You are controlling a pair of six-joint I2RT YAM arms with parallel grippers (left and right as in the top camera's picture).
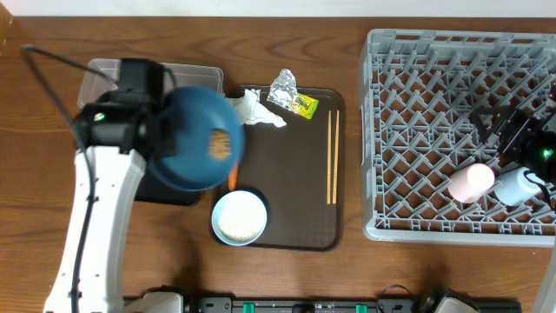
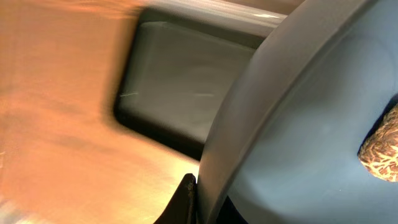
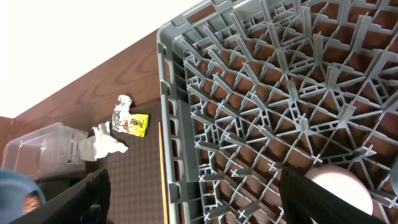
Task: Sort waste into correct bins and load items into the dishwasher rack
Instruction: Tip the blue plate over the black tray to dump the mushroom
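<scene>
my left claw (image 1: pixel 156 130) is pinching the rim of the blue plate (image 1: pixel 193 130). the plate hangs tipped just off the left side of the brown tray (image 1: pixel 295 204), above the black tray (image 2: pixel 180 81). the brown food lump (image 1: pixel 219 144) sits on the plate, so i think i am on the step of tipping it off. the clear tub (image 1: pixel 195 74) is by the brown tray's top left corner.

my right claw (image 3: pixel 193 186) is spread wide with nothing in it. it is well off to the right of the brown tray, over the rack (image 1: pixel 417 104).

done, as far as i can see: the pink cup (image 1: pixel 471 183) and the light blue cup (image 1: pixel 517 185) lie in the rack, side by side.

left to do: the tissue (image 1: pixel 252 109), the foil ball (image 1: pixel 282 87) and the yellow-green wrapper (image 1: pixel 304 106) are at the brown tray's top end. the chopsticks (image 1: pixel 332 156) lie along its right side. the white bowl (image 1: pixel 215 217) with rice (image 1: pixel 241 222) sits at its bottom left corner. the carrot (image 1: pixel 232 178) peeks out at its left edge, next to the plate. so i judge i am less than half way.
</scene>
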